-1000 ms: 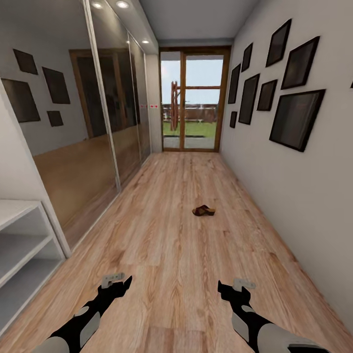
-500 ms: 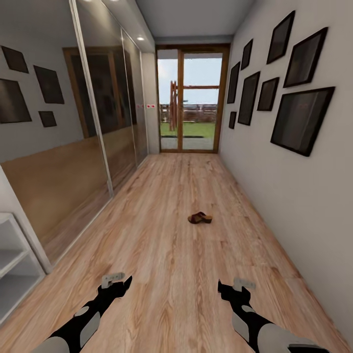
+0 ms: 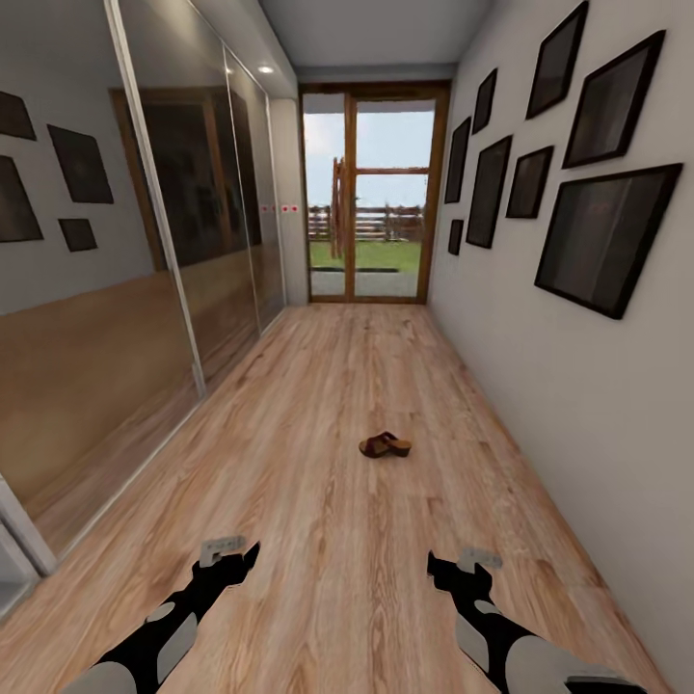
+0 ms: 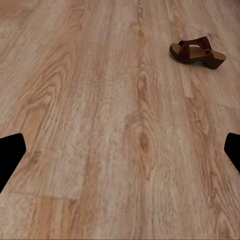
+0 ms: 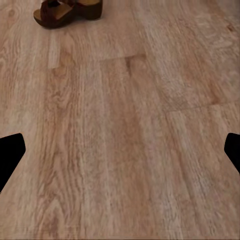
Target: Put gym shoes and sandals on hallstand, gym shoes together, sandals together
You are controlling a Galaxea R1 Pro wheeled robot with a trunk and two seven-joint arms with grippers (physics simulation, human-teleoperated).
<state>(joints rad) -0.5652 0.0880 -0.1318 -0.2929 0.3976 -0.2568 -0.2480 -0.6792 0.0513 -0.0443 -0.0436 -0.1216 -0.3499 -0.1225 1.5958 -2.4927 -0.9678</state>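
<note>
Sandal: I see one brown sandal [image 3: 385, 445] lying on its own on the floor [image 3: 318, 501], mid-corridor, ahead of both arms and slightly nearer my right one.
Left gripper [image 3: 231, 556]: well above the planks at near left, fingers spread wide, holding nothing.
Right gripper [image 3: 453, 569]: near right, likewise spread and empty.
Surroundings: mirrored sliding doors [image 3: 145, 241] run along the left, dark picture frames [image 3: 602, 236] hang on the right wall, a glass door [image 3: 371, 198] closes the far end.

We see matt, grained wood planks on the corridor floor [image 3: 328, 501], a leather-look sandal [image 3: 385, 445], and glossy mirror panels [image 3: 145, 241].
</note>
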